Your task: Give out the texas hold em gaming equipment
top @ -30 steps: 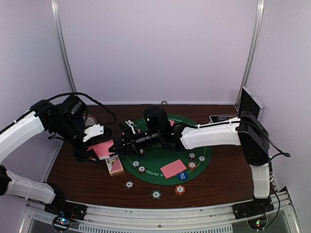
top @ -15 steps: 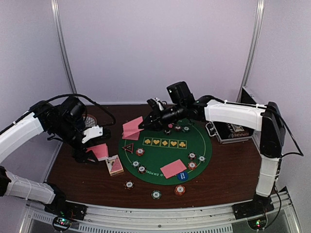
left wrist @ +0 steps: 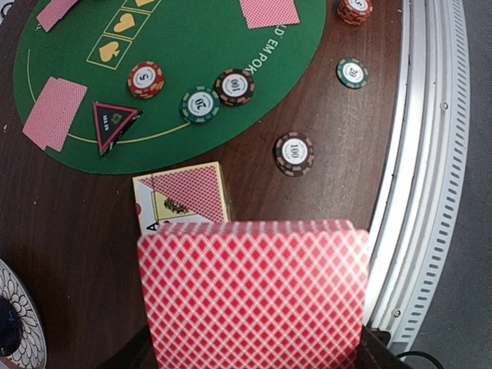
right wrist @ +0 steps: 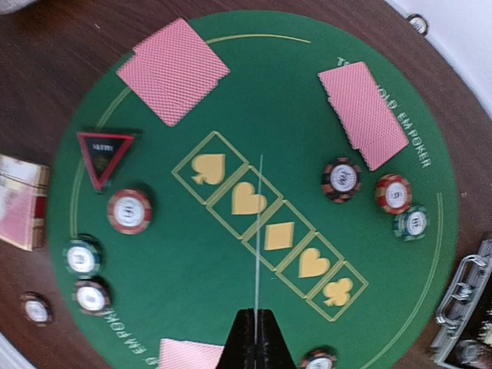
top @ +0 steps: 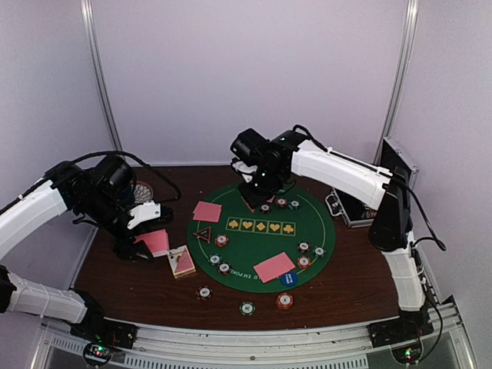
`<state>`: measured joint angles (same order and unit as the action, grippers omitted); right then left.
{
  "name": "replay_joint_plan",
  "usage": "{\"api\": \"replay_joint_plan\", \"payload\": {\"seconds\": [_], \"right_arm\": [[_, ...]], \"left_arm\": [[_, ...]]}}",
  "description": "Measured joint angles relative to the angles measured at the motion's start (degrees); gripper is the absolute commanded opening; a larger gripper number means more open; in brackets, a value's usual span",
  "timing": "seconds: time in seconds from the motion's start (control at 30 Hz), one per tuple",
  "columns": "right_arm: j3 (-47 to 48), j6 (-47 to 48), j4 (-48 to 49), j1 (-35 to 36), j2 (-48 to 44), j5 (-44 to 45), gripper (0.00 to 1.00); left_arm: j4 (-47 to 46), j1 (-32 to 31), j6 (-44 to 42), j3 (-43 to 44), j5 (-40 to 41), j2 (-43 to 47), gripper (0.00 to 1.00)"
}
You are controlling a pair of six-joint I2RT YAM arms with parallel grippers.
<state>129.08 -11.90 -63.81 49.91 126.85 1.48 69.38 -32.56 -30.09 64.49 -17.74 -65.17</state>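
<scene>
In the top external view, the left end effector is seen clamped on a pink-backed stack of playing cards near the left edge of the dark wooden table. The right end effector is held over the far part of the round green felt mat. Small round striped poker chips are spread over the mat and along the table's near edge.

In the left wrist view, the stack fills the lower frame, gripped at both sides.

In the right wrist view, the fingers are closed on a single thin card, seen edge-on above the mat.
</scene>
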Motion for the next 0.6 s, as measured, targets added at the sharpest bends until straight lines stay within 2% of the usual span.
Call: {"api": "replay_joint_plan", "payload": {"seconds": [0.1,0.27,0.4,0.6], "right_arm": [[-0.5,8.0,0.3,2.7,2.4,13.1,0.00],[-4.8,21.3,8.7,6.2,3.4,29.4,0.00],[-8.0,30.7,18.3,7.5,4.5,36.2,0.00],[-10.2,40.5,27.2,7.5,9.4,40.2,0.00]], "left_arm": [[0.6,0.0,0.0,-0.3,0.0,0.6,0.00],[1.2,0.0,0.0,-0.3,0.0,0.9,0.00],[1.2,0.0,0.0,-0.3,0.0,0.9,0.00],[1.3,0.0,0.0,-0.3,0.1,1.0,0.00]]}}
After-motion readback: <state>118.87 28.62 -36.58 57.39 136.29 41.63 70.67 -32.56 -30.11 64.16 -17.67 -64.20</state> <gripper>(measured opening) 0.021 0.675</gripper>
